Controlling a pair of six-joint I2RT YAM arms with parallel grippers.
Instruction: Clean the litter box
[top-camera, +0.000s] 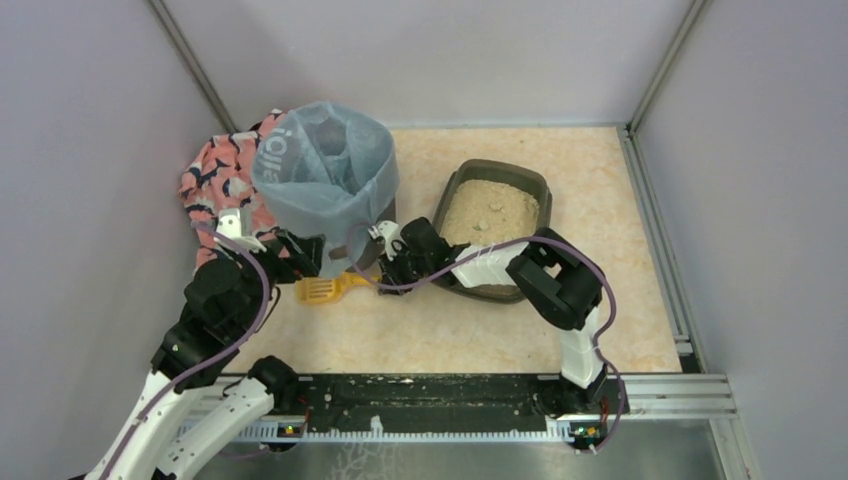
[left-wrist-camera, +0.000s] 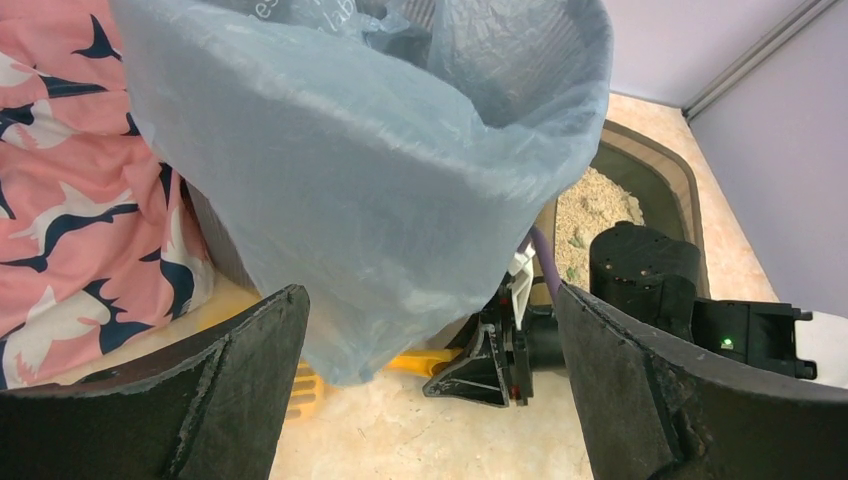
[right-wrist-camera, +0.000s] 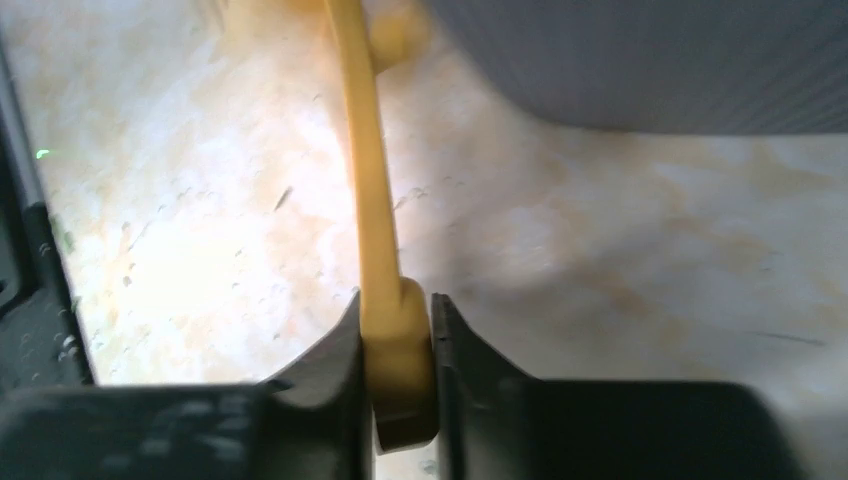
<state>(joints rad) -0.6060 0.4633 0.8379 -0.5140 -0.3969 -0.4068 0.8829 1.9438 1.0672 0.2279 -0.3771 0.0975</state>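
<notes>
Pinching the scoop (right-wrist-camera: 368, 200) by its handle tip beside the bin (top-camera: 325, 180), your right gripper (right-wrist-camera: 397, 312) risks it twisting; your spread left gripper (left-wrist-camera: 425, 300) could snag the bag (left-wrist-camera: 380, 200).

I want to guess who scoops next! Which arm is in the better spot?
The right arm. The right claw is shut on the yellow scoop, and the litter box sits on that side. The left claw is open, by the bagged bin.
</notes>
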